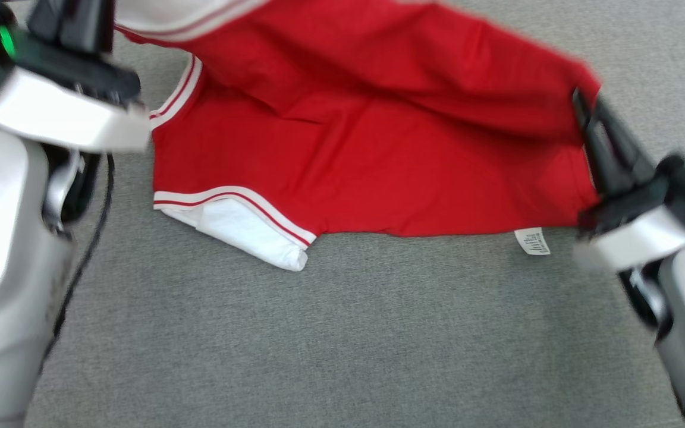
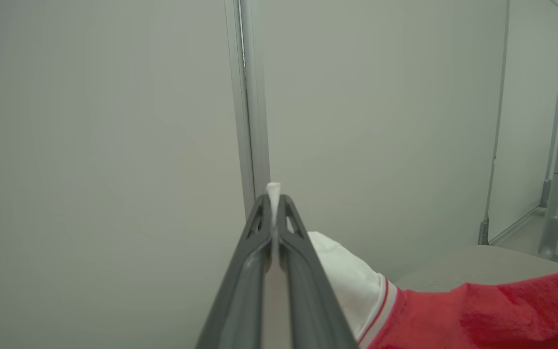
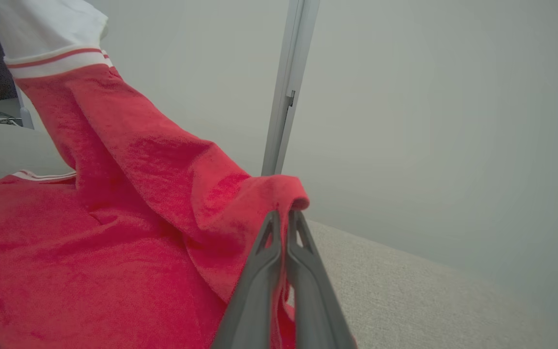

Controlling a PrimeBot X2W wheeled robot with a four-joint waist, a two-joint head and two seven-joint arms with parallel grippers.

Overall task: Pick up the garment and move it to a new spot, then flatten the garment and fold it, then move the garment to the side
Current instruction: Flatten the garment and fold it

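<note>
Pinching the red garment with white striped-trim sleeves (image 1: 348,148): left gripper (image 2: 273,198) fingers closed on a white sleeve, right gripper (image 3: 286,215) fingers closed on a red edge. Far part lifted, near part lies on the grey fabric worktop (image 1: 342,333).

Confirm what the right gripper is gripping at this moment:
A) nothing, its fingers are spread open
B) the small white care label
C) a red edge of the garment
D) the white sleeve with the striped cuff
C: the right gripper is shut on a red fold of the garment; the care label sits apart from it.
</note>
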